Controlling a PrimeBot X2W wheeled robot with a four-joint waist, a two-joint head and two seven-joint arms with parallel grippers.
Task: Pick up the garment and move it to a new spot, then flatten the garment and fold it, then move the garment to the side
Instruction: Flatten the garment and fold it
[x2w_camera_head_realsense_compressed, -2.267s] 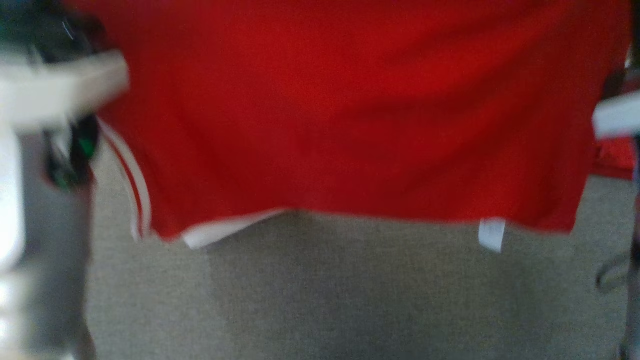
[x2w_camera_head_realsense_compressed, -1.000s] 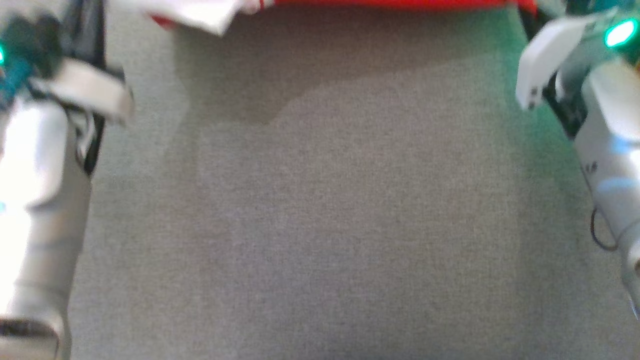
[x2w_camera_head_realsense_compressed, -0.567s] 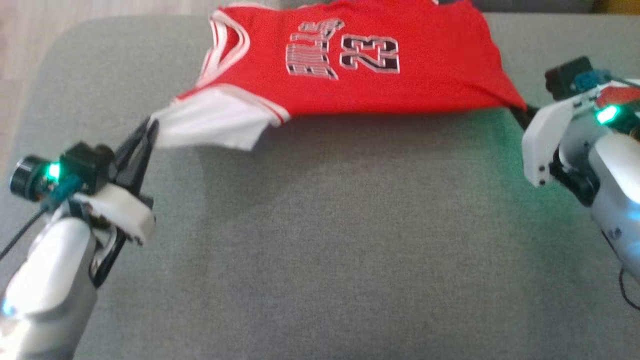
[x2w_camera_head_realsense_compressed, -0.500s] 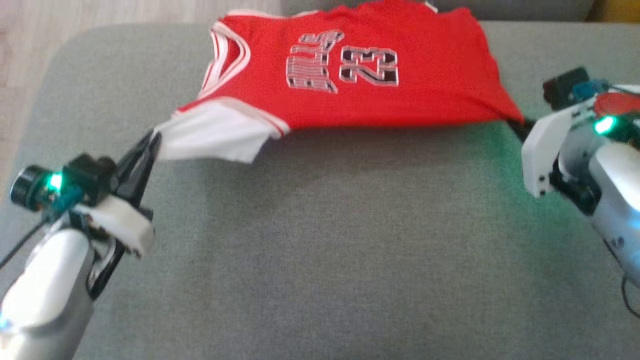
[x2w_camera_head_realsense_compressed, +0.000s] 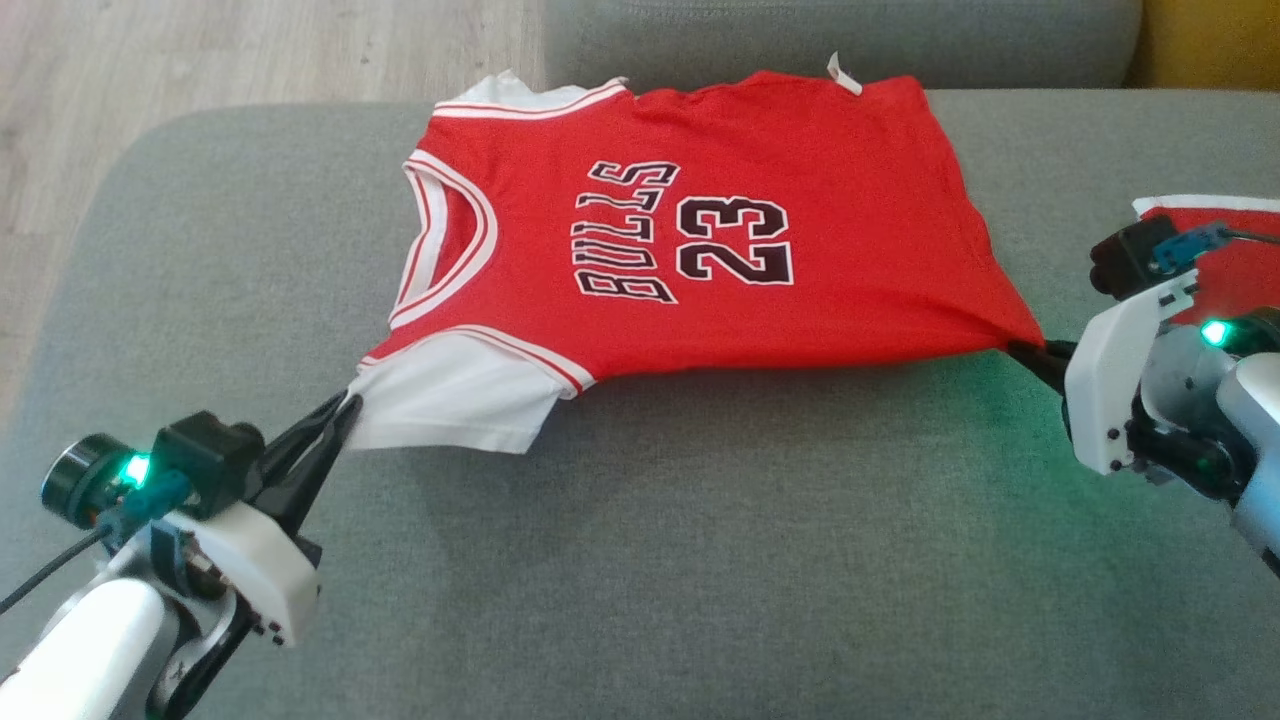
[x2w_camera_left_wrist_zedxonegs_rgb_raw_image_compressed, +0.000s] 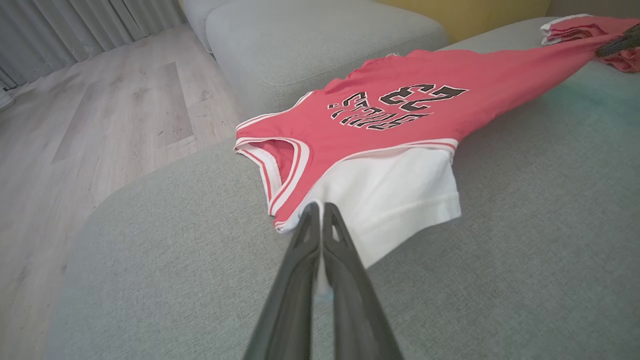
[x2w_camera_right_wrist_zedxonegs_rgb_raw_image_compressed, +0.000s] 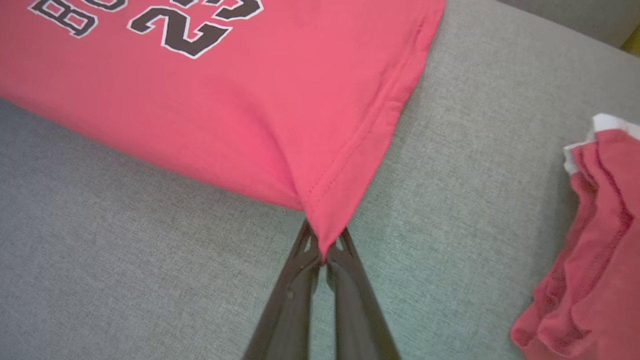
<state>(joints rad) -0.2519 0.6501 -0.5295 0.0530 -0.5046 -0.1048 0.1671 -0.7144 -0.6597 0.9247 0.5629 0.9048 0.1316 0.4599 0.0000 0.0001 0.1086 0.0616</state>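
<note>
Flattening: the Bulls jersey (x2w_camera_head_realsense_compressed: 700, 250) lies spread on the sofa cushion (x2w_camera_head_realsense_compressed: 700, 560), stretched between left tool (x2w_camera_head_realsense_compressed: 347, 406), clamped on its white sleeve (x2w_camera_head_realsense_compressed: 450, 400), and right tool (x2w_camera_head_realsense_compressed: 1018, 349), clamped on its hem corner (x2w_camera_right_wrist_zedxonegs_rgb_raw_image_compressed: 322, 232). Next, likely: lower, release, fold.

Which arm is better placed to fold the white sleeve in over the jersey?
Left, likely: the left gripper is shut on the white sleeve, while the right gripper pinches the jersey by its hem corner at the opposite end.
</note>
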